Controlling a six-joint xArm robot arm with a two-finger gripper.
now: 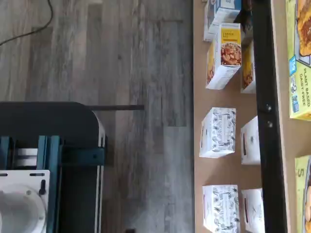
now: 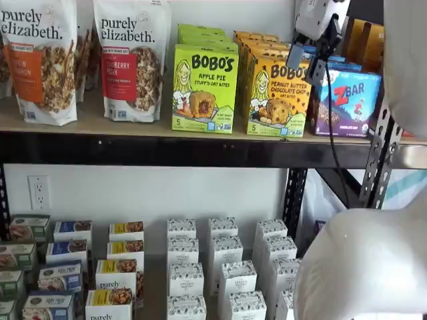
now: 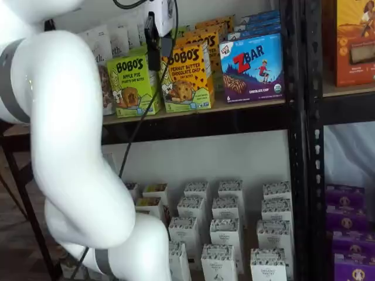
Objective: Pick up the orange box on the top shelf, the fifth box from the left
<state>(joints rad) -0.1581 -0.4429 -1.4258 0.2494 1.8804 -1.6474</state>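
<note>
hand hangs by the orange box, can't tell if it's open; line up square before closing

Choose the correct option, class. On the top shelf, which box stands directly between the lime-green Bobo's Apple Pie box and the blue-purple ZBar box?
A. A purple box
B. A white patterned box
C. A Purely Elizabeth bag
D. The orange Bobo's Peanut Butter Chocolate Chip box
D: in both shelf views the orange box stands upright on the top shelf with the Apple Pie box on one side and the ZBar box on the other.
</note>
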